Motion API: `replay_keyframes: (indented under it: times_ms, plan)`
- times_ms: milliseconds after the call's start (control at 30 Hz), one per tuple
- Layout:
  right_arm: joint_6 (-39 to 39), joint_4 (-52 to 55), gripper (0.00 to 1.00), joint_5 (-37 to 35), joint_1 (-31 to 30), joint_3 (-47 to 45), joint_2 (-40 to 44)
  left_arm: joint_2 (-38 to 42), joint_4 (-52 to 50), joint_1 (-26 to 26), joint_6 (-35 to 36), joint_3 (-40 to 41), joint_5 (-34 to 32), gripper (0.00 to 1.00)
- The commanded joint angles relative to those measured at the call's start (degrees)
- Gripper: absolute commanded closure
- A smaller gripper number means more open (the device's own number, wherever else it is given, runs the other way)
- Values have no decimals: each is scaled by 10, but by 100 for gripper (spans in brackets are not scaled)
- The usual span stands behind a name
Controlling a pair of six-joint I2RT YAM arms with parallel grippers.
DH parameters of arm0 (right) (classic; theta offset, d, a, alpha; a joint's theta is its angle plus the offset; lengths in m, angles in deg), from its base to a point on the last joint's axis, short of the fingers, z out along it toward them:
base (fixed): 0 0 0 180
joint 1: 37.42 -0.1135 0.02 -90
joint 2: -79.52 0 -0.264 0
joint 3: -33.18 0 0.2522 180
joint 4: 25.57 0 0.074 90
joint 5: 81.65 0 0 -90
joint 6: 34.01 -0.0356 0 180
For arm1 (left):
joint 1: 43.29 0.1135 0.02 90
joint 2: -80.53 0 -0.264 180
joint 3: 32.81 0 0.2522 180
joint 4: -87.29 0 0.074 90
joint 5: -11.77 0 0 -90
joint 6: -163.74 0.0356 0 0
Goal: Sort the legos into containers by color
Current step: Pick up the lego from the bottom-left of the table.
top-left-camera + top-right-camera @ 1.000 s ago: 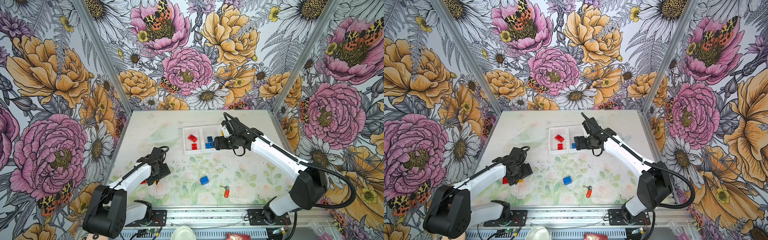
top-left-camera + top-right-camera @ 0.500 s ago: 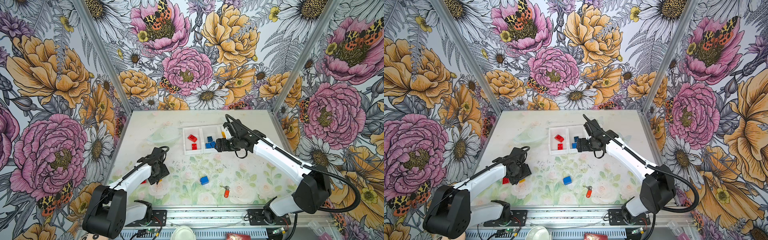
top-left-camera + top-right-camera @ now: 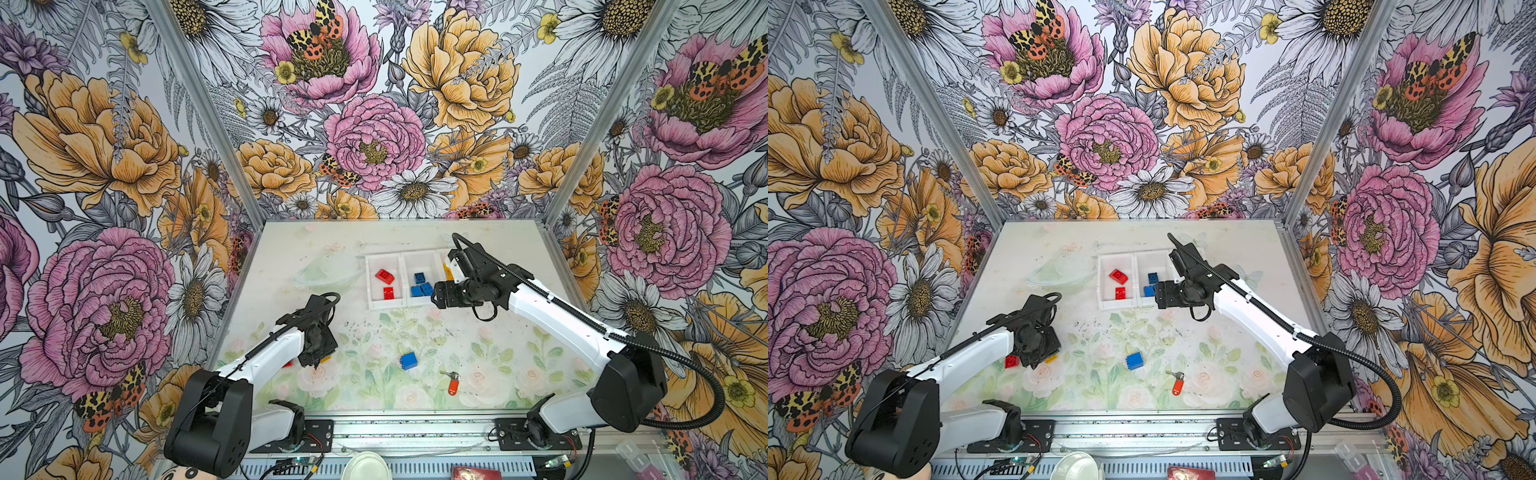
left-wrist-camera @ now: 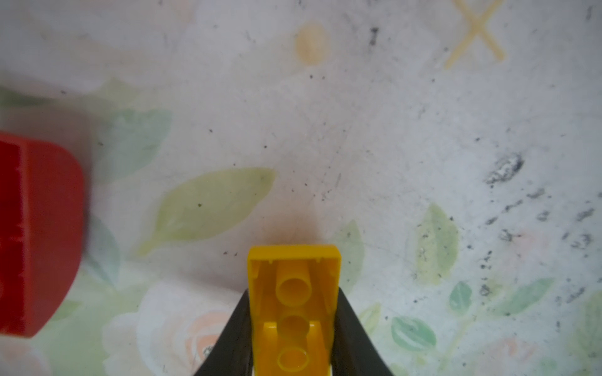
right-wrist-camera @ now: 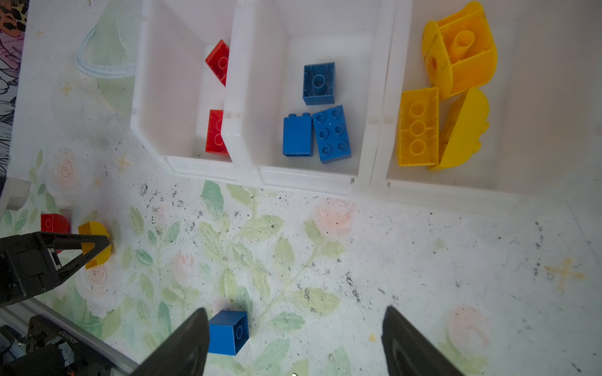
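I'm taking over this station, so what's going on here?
The left gripper is shut on a yellow brick, beside a loose red brick. The right gripper hangs open by the white bins, which hold red bricks, blue bricks and yellow bricks, one colour each. A blue brick and a key tag lie loose.

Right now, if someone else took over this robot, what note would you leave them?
Grippers: left gripper shut on a yellow plastic brick; right gripper open, empty, in front of the three joined white plastic bins.
Done: two red bricks, three blue, three yellow, each colour in its own bin.
Left: bin the held yellow, then the loose red brick and loose blue brick. Leave the orange key tag.
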State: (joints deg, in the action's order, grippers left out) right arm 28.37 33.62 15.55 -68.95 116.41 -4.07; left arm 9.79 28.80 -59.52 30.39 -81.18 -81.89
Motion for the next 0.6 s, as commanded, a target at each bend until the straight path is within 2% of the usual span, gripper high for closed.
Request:
replay_keyframes:
  times_ms: [0, 233, 567]
  plan:
    - [-7, -13, 16, -4, 1, -7, 18, 8, -3, -7, 2, -24, -13, 70]
    - [-13, -22, 16, -3, 3, -26, 29, 32, -11, -32, 2, -62, -16, 74]
    - [-39, -42, 15, 6, 31, -98, 79, 0, -13, -140, 1, -191, -19, 75]
